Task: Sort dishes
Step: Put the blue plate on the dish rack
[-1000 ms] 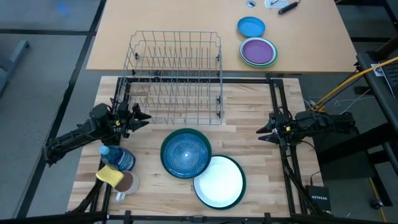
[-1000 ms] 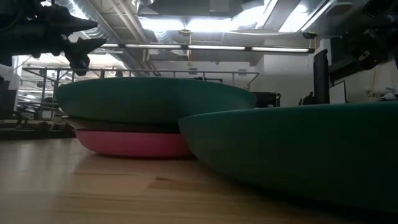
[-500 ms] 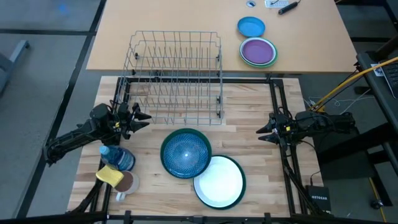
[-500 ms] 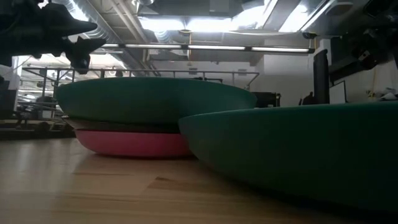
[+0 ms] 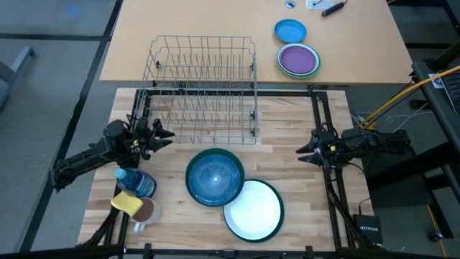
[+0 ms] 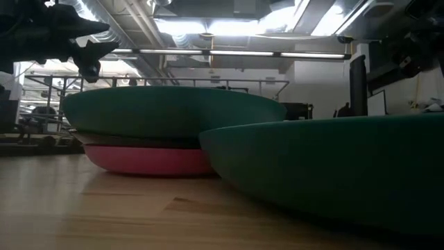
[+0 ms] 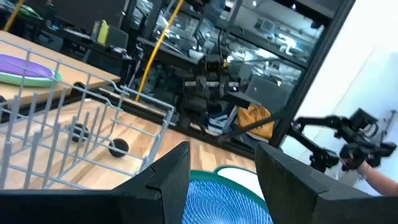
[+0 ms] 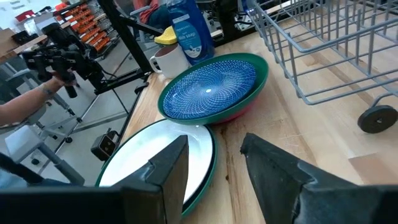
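Two robot arms wait over a wooden table [image 5: 287, 129], one on each side. Left gripper [image 5: 164, 134] hangs near the front left corner of the wire rack [image 5: 203, 86]. Its fingers are part open, and nothing is between them. Right gripper [image 5: 305, 151] hangs over the right side of the table. Its fingers are part open too, and it holds nothing.

Between the two grippers, a bit nearer the front edge, sits the green bowl [image 5: 214, 177]. It is blue inside. It lies in front of the left gripper and off to that gripper's right, not touching it. In the low view the green bowl rests on a dark dish, and that dark dish rests on a pink dish [image 6: 147, 160]. Just beside the bowl is the big white plate [image 5: 253, 210] with a green rim. Its edge tucks under the bowl's edge. The plate lies in front of the right gripper and off to that gripper's left, well apart from it.

By the left arm stand a blue bottle [image 5: 135, 181], a yellow sponge [image 5: 126, 203] and a white cup [image 5: 142, 213] with a brown inside.

On the tan table behind the rack sit a small blue dish [image 5: 290, 31] and a purple dish [image 5: 298, 60], far from both grippers.
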Robot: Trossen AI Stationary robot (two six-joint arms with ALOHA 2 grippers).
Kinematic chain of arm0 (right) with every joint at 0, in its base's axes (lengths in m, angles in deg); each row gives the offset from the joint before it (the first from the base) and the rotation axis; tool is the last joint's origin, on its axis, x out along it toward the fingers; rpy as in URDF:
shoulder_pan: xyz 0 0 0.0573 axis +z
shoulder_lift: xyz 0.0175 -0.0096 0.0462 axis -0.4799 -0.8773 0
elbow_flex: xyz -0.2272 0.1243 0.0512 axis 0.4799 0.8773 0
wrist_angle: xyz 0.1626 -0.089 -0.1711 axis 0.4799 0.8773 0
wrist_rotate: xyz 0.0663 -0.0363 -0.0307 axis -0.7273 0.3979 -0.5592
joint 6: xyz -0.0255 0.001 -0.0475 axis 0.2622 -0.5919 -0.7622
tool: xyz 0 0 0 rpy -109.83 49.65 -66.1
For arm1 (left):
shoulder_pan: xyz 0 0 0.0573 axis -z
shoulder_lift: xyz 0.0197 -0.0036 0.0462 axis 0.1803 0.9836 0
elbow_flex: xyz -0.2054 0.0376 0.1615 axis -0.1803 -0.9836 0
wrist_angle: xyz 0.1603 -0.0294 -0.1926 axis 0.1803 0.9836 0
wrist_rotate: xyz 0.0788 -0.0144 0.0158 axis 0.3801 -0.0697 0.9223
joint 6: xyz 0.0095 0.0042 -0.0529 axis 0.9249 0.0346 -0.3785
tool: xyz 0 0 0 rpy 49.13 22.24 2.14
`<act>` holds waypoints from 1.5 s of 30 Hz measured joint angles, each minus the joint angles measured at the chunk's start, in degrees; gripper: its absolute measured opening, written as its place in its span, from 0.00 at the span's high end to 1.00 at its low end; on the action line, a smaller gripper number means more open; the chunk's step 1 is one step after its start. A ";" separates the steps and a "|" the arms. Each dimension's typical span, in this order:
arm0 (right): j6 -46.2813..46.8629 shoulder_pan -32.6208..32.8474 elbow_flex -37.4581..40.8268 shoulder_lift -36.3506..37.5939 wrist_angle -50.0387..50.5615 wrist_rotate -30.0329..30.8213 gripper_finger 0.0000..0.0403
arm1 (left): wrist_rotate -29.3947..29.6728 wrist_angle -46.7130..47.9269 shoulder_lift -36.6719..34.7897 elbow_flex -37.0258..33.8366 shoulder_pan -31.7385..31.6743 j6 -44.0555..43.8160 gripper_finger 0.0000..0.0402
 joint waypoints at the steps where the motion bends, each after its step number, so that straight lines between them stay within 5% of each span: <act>1: -0.02 0.00 -0.02 0.00 0.00 0.36 0.59 | 0.94 -1.01 -0.01 0.00 0.00 -0.38 0.58; 13: 0.00 0.00 -0.01 0.01 -1.83 1.38 0.59 | 8.02 -21.47 0.02 0.05 0.02 2.47 0.58; 20: -0.41 0.00 -0.01 0.02 -7.89 11.93 0.59 | 8.08 -23.09 3.89 2.42 0.07 2.32 0.58; 32: -0.83 0.00 -0.01 0.01 -8.02 14.99 0.59 | 0.99 -23.26 29.42 18.14 0.48 8.67 0.58; 45: -0.87 0.00 -0.02 0.02 -7.96 14.99 0.59 | -1.93 -16.03 54.30 37.41 10.98 20.41 0.58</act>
